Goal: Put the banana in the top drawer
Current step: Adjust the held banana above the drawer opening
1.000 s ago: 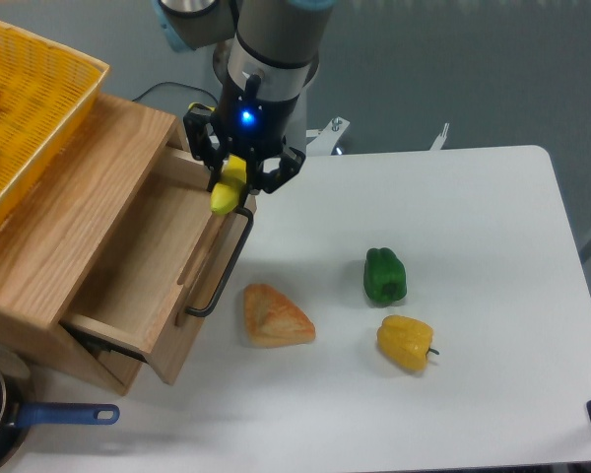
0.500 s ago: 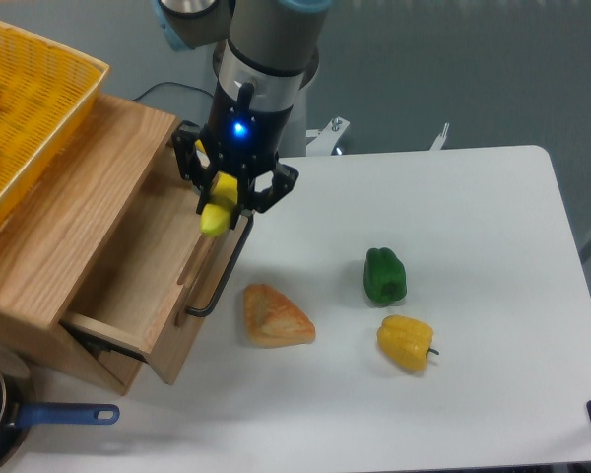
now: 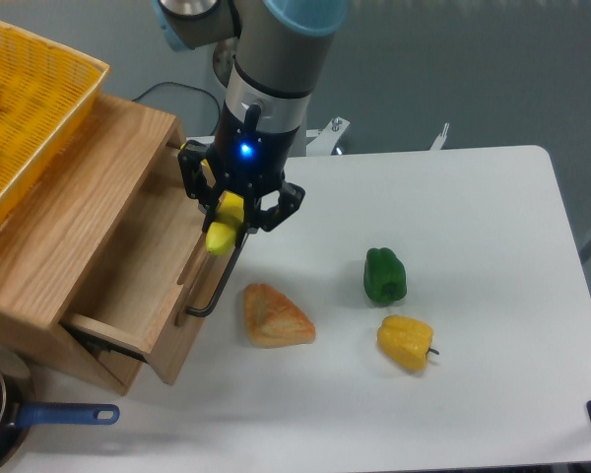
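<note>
Yellow fruit is hanging in the gripper point(image 3: 229, 210), whose two black fingers are pinching the banana point(image 3: 224, 226) around its middle, so that one end is sticking out past them and a little toward the cabinet. It is hovering right over the front panel of the top drawer point(image 3: 143, 271), above the black bar handle point(image 3: 220, 279), rather than over the open cavity of light oak. That is where trouble is likely waiting: if the fingers were opening now, the banana could strike the front edge or the handle and tip outward onto the white table point(image 3: 453, 296), landing near the bread piece point(image 3: 274, 315) instead of inside. A downward move from here could also be jamming its lower tip against the panel, twisting it in the grip or nudging the drawer. Though it is held around its middle, it may be swinging as the arm travels, making the drop harder to aim. Compared with half a second ago, the gripper is sitting slightly further right and nearer the bread piece, so the banana is moving from just inside the drawer's front edge to over the handle line; a second ago it was nearer the cabinet's back corner. The green pepper point(image 3: 385, 275), the yellow pepper point(image 3: 406, 342) and the bread piece are lying exactly where they were.
</note>
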{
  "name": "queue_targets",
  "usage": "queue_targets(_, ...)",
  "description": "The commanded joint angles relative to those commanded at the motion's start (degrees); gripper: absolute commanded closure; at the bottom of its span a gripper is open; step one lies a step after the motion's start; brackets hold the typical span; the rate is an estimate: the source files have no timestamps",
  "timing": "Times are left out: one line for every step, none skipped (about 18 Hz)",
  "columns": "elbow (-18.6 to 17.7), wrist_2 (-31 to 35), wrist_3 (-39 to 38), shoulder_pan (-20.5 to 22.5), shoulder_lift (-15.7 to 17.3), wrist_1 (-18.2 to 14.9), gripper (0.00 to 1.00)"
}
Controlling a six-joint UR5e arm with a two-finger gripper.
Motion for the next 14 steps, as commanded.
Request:
queue_targets(0.0,0.0,0.0,0.0,0.0,0.4,0.89)
queue_targets(0.0,0.0,0.1,0.0,0.0,0.4,0.89)
queue_targets(0.0,0.1,0.3,0.1,0.0,0.4,0.89)
queue_targets(0.0,0.1,0.4,0.3,0.0,0.4,0.89)
queue_targets(0.1,0.1,0.5,0.6,0.0,0.6,0.89)
queue_targets(0.3,0.1,0.5,1.1,-0.1,1.0,0.89)
queue_targets(0.4,0.0,0.5,1.8,0.0,1.8,0.89)
queue_targets(0.4,0.0,0.5,2.4,0.0,2.5,0.89)
queue_targets(0.4,-0.1,0.5,2.8,0.1,3.2,0.89)
queue_targets(0.4,0.0,0.5,3.0,0.1,3.8,0.89)
queue_targets(0.4,-0.1,0.5,3.2,0.1,4.4,0.89)
queue_targets(0.4,-0.1,0.5,3.3,0.1,5.1,0.89)
queue_targets(0.4,0.0,0.4,3.4,0.2,5.9,0.89)
queue_targets(0.4,0.0,0.4,3.4,0.2,6.9,0.89)
